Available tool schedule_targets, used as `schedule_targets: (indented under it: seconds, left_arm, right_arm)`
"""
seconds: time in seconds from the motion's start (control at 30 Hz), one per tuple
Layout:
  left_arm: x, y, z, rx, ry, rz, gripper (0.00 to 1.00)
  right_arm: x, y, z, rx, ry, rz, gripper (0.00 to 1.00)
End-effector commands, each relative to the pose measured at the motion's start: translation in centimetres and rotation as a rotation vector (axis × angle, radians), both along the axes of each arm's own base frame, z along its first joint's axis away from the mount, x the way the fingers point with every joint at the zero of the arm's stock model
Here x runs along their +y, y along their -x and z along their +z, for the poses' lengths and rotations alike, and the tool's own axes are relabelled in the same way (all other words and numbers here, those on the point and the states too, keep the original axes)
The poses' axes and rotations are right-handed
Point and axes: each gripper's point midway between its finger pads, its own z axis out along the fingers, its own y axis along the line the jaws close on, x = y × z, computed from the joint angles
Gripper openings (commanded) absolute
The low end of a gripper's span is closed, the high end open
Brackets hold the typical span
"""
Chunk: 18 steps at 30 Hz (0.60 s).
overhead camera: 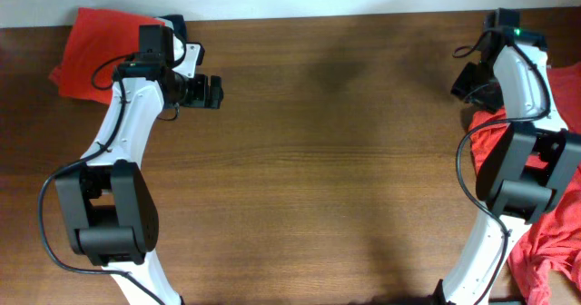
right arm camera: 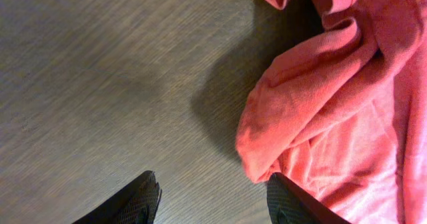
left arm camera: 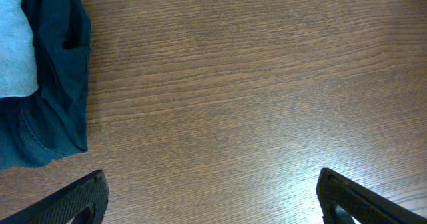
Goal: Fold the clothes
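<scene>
The clothes include one coral-red T-shirt (overhead camera: 545, 237), crumpled in a heap at the table's right edge, partly under my right arm. In the right wrist view a thick fold of the T-shirt (right arm camera: 333, 97) fills the right side. My right gripper (right arm camera: 213, 197) hangs over its left edge with the jaws partly apart. Bare wood shows between them, and the right finger (right arm camera: 293, 204) hovers above the hem of the fold. In the overhead view this gripper (overhead camera: 472, 83) is at the far right. My left gripper (overhead camera: 211, 92) is open wide over bare wood (left arm camera: 213, 197), far from the shirt.
A folded plain orange-red garment (overhead camera: 91, 46) lies at the far left corner, behind my left arm. A navy garment (left arm camera: 57, 84) with a pale grey one (left arm camera: 15, 44) on top lies just left of my left gripper. Brown wooden tabletop (overhead camera: 336, 160) stretches between the arms.
</scene>
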Motion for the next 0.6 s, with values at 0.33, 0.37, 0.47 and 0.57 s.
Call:
schedule_targets:
  seconds: [0.33, 0.37, 0.47, 0.57]
  left_arm:
    - [0.3, -0.4, 1.1, -0.024, -0.001, 0.017, 0.99]
    - [0.3, -0.4, 1.1, -0.024, -0.001, 0.017, 0.99]
    - [0.3, -0.4, 1.1, -0.024, -0.001, 0.017, 0.99]
    - [0.3, -0.4, 1.1, -0.024, 0.000, 0.018, 0.99]
  right_arm:
    - [-2.5, 1.2, -3.9, 0.026, 0.146, 0.004, 0.34]
    - [-2.7, 1.1, -3.8, 0.024, 0.154, 0.003, 0.22]
    - [-2.8, 1.1, -3.7, 0.025, 0.164, 0.001, 0.04]
    - [-2.7, 1.1, -3.7, 0.030, 0.164, 0.019, 0.04]
